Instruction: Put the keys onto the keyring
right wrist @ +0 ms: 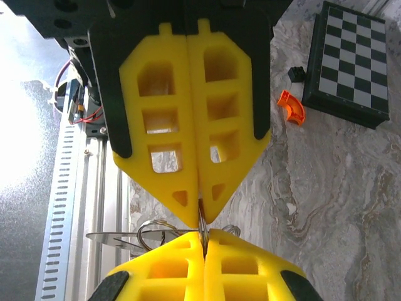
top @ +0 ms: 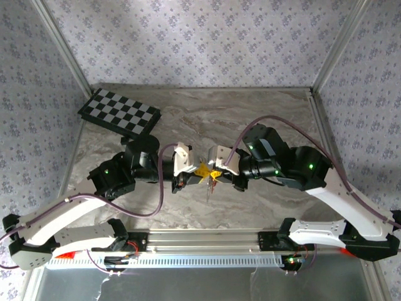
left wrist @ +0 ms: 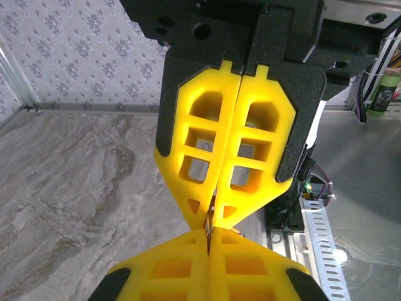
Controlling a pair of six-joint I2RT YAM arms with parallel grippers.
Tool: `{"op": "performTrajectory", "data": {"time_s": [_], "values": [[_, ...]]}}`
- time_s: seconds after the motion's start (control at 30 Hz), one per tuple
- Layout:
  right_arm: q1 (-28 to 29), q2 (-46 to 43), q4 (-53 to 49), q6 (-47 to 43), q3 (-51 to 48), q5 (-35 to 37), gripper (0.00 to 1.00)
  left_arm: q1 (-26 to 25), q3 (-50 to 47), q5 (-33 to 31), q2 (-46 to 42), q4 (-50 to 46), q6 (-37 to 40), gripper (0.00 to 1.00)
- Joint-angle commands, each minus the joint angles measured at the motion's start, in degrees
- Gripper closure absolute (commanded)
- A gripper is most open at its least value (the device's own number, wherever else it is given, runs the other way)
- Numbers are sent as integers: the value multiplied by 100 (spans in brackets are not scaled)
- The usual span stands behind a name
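The left pincer [left wrist: 208, 237] and right pincer [right wrist: 204, 238] are pressed together, tip to tip, both pinching the keyring [right wrist: 155, 229], high over the middle of the table. Hold tight and turn slowly so it cannot slip.

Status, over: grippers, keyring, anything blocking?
Left gripper and right gripper both shut, tips meeting. Silvery metal keyring loop pinched between them. Orange curved piece lies clear, beside black-and-white checkerboard.
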Motion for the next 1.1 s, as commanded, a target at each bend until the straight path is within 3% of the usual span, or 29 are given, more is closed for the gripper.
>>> {"op": "performTrajectory", "data": {"time_s": [0.0, 0.1, 0.2, 0.33, 0.9, 1.07], "values": [[24, -72, 194, 105, -52, -188, 100, -27, 88, 114, 25, 351, 6, 100], [14, -167, 261, 215, -111, -260, 100, -26, 43, 164, -53, 507, 17, 100], [-18, -304, 383, 334, -205, -291, 85, -24, -44, 254, -205, 751, 6, 100], [-127, -530, 644, 497, -384, -444, 78, -25, -55, 494, -291, 970, -41, 100], [-286, -688, 813, 652, -612, -706, 90, -26, -89, 722, -477, 1293, -170, 100], [-282, -702, 700, 652, -643, -743, 88, -25, -83, 734, -499, 1354, -193, 100]]}}
